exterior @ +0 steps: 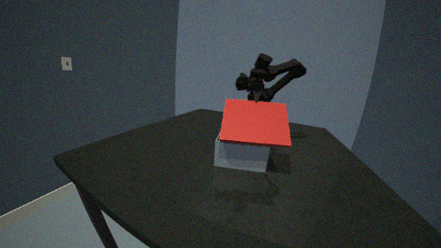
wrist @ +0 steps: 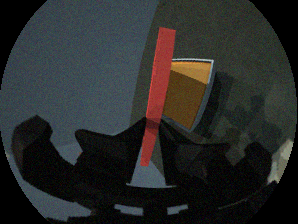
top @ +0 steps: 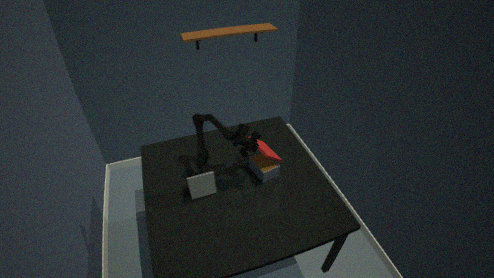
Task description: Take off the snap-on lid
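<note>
The red lid [top: 268, 150] [exterior: 255, 122] [wrist: 161, 75] is off the storage box and hangs steeply tilted above it, its held edge high and its far edge low. My gripper [exterior: 256, 99] [wrist: 152, 120] is shut on the lid at the edge nearest the arm. The wrist view shows the lid edge-on between the fingertips. The storage box [top: 270, 173] [exterior: 243, 157] [wrist: 200, 72] is grey outside and orange inside, and stands upright on the dark table [top: 240, 225] [exterior: 156, 178] below the lid. In the exterior view the lid hides the box's opening.
A pale square panel [top: 202, 185] stands near the arm's base, to the left of the box in the top view. A wooden shelf [top: 230, 32] is on the wall high above the table. The table's edge [top: 322, 175] lies to the right of the box there.
</note>
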